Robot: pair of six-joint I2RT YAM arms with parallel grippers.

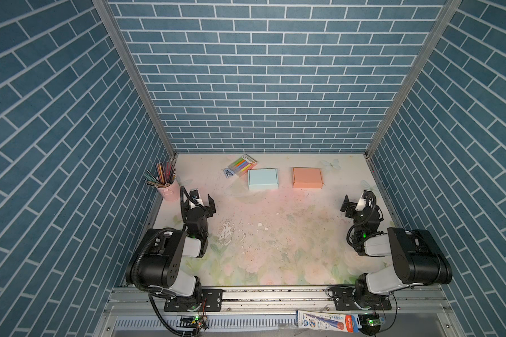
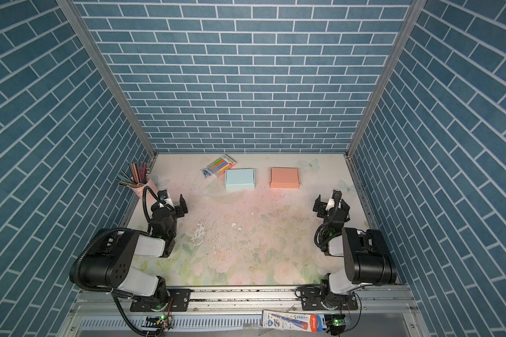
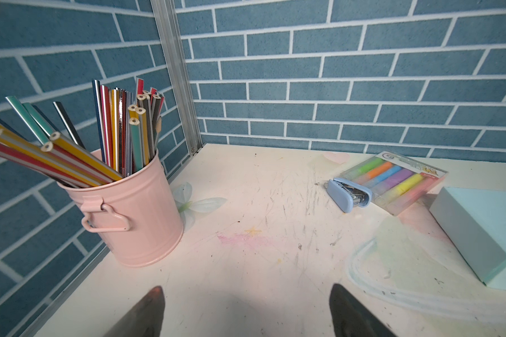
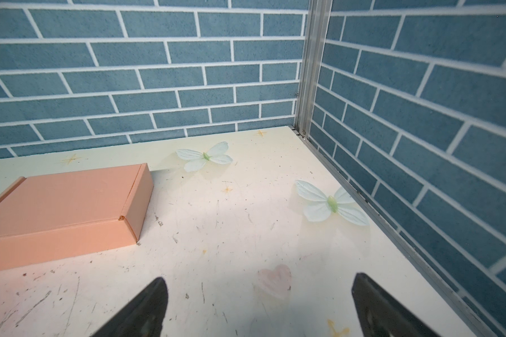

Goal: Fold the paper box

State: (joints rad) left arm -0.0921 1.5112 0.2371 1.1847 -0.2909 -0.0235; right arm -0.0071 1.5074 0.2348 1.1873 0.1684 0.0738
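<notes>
Paper box (image 1: 262,179) in light blue, shut and flat, near the back edge of the bench (image 1: 275,239), just left of an orange box (image 1: 307,178).
Small gap between the two, neither one held. Left pincer (image 3: 245,289) wide open, holding nothing, by the left wall; right pincer (image 4: 260,278) wide open too, holding nothing, by the right wall. Big bare stretch of scratched, flowery bench between them. Blue brick walls (image 1: 260,87) on three sides. Pink tin bucket (image 3: 135,218) in the back left corner, full of long pencils (image 3: 114,131). Clear pack of bright markers (image 3: 391,181) just beside a small blue stapler (image 3: 348,194). Smooth card, sharp corners.
</notes>
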